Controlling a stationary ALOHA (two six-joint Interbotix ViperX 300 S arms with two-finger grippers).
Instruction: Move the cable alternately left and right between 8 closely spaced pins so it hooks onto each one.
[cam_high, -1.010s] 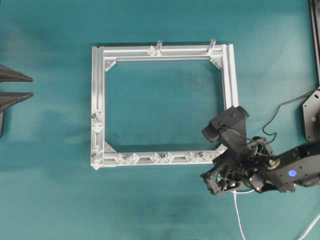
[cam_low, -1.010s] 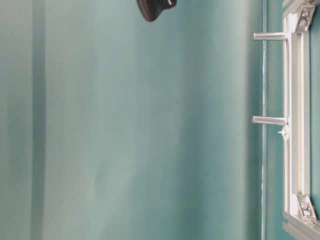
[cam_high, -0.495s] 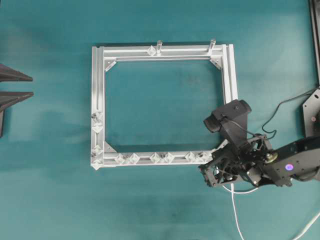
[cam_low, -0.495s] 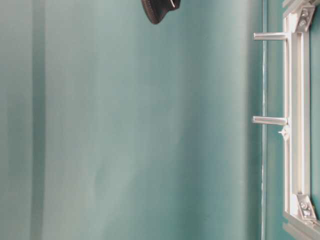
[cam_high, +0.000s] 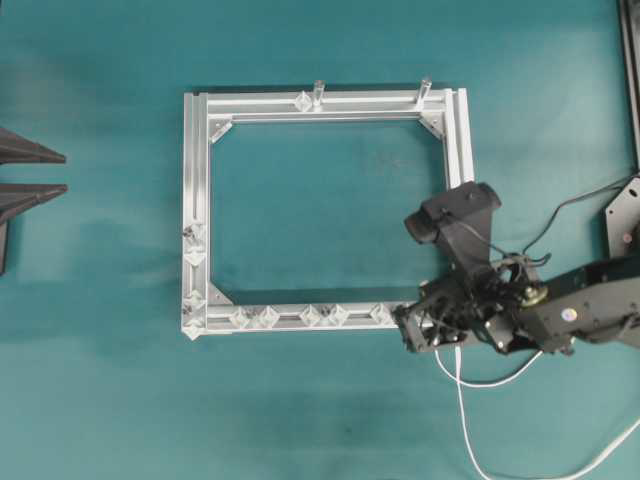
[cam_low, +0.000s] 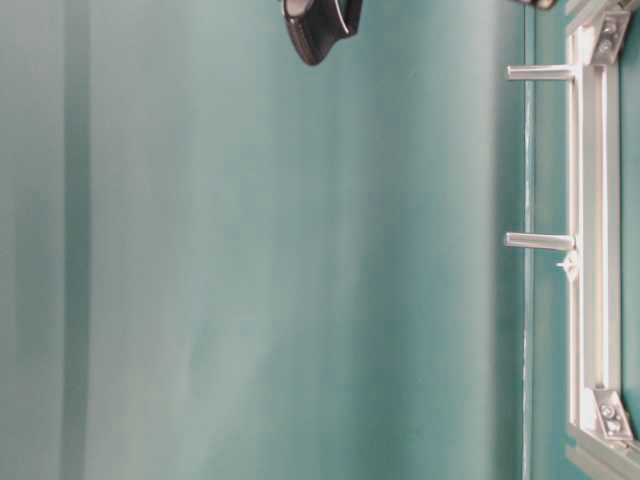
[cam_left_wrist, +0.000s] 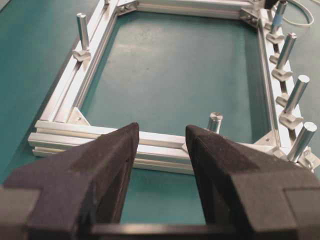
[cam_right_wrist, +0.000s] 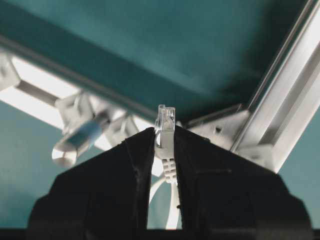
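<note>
Right wrist view: the right gripper (cam_right_wrist: 164, 145) clamps the cable (cam_right_wrist: 165, 142) by its plug. It hovers at the frame's (cam_high: 196, 200) lower right corner; no pins (cam_high: 322, 315) look hooked yet. The left gripper (cam_left_wrist: 161, 150) gapes empty.

a frame (cam_high: 196, 200) is laid flat on the worktop (cam_high: 100, 400). pins (cam_high: 290, 316) are set in a row along its near rail, more on its left rail, and two posts (cam_high: 319, 92) on its far rail. the right gripper (cam_high: 412, 330) is placed at the near right corner, with the cable (cam_high: 462, 410) trailed behind it. the left gripper (cam_left_wrist: 162, 145) is placed well apart, left of the frame.
</note>
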